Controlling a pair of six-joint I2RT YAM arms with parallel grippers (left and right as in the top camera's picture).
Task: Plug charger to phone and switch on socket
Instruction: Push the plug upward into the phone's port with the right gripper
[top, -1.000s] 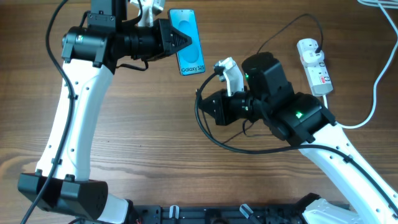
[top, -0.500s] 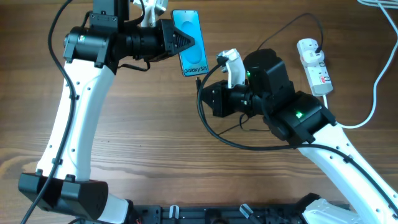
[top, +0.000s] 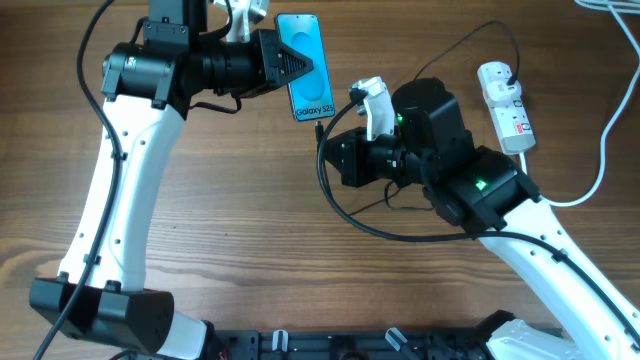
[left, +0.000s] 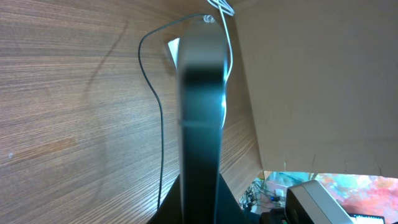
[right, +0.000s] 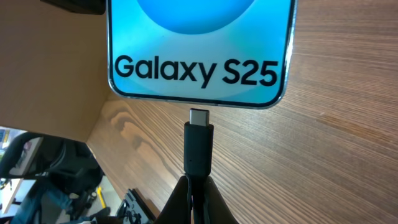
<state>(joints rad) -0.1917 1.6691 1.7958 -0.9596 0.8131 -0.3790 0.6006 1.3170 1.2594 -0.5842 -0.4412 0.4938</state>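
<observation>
My left gripper (top: 292, 68) is shut on the phone (top: 305, 66), holding it off the table with its cyan "Galaxy S25" screen up; in the left wrist view the phone (left: 200, 112) shows edge-on between the fingers. My right gripper (top: 326, 143) is shut on the charger plug (right: 199, 146). In the right wrist view the metal tip sits just below the phone's bottom edge (right: 198, 68), a small gap apart. The black charger cable (top: 365, 224) loops under the right arm. The white socket (top: 506, 106) lies at the far right with a black cable plugged in.
A thick white cord (top: 606, 130) runs from the socket along the right edge. The wooden table (top: 240, 220) spans the view. A beige wall or board (left: 311, 81) shows beyond the table in the left wrist view.
Over the last second the right gripper with the plug moved up towards the phone, and the phone shifted slightly right. In the last half second almost nothing moved.
</observation>
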